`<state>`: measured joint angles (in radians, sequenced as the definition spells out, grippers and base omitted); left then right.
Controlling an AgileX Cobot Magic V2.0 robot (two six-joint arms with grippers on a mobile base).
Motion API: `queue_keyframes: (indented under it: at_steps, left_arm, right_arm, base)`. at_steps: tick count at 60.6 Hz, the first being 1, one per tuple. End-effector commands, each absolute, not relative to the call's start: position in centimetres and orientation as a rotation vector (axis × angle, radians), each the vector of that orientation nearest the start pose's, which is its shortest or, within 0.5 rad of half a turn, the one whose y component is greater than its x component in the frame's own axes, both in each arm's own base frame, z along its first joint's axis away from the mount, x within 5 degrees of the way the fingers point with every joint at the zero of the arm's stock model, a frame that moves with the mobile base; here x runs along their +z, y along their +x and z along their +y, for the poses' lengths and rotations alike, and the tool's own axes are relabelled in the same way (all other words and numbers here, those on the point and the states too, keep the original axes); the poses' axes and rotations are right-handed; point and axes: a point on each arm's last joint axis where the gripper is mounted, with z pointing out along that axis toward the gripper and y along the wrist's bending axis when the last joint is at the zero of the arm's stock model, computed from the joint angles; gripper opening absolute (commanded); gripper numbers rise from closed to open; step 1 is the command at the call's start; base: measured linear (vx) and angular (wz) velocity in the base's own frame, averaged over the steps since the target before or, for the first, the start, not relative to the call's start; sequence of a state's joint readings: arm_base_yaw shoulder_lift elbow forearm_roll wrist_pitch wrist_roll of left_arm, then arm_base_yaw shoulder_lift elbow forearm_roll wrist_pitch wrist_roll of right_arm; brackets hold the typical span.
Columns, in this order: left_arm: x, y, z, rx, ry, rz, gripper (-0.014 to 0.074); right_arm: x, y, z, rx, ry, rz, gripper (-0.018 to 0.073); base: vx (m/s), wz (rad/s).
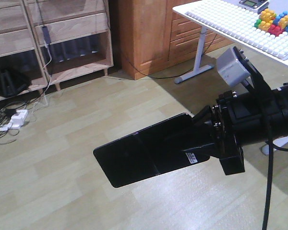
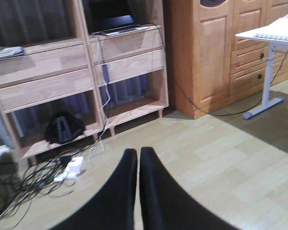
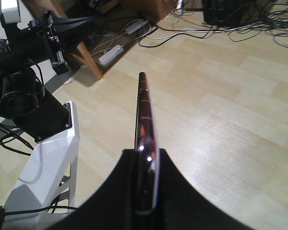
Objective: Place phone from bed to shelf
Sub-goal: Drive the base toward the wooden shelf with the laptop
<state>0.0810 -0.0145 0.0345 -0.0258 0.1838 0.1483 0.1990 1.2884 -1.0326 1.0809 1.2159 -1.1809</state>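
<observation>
My right gripper (image 1: 198, 143) is shut on one end of the phone (image 1: 144, 154), a flat glossy black slab held out over the wooden floor. In the right wrist view the phone (image 3: 145, 112) shows edge-on, with a pinkish rim, clamped between the black fingers of the right gripper (image 3: 146, 155). My left gripper (image 2: 138, 154) is shut with nothing in it and points toward the shelf (image 2: 125, 48). That pale-wood shelf (image 1: 72, 28) stands at the far left of the front view, well away from the phone. The bed is out of view.
A laptop (image 2: 116, 24) sits on an upper shelf board and a black object (image 2: 62, 128) on the bottom one. Power strips and tangled cables (image 2: 69, 168) lie on the floor in front. An orange-brown cabinet (image 1: 144, 33) and a white table (image 1: 240, 28) with toy blocks (image 1: 273, 21) stand to the right.
</observation>
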Motion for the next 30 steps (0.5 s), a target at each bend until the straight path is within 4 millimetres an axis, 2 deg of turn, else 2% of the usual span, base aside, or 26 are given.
queue_keyframes:
  at_steps: [1, 30]
  left_arm:
    - [20.06, 5.48, 0.41, 0.145, 0.024, 1.583, 0.0001]
    - [20.06, 5.48, 0.41, 0.145, 0.024, 1.583, 0.0001]
  right_arm:
    - [36.08, 20.35, 12.24, 1.163, -1.170, 1.868, -0.0003]
    - [36.08, 20.35, 12.24, 1.164, -1.169, 1.867, -0.0003]
  base:
    - [0.43, -0.17]
    - [0.44, -0.07]
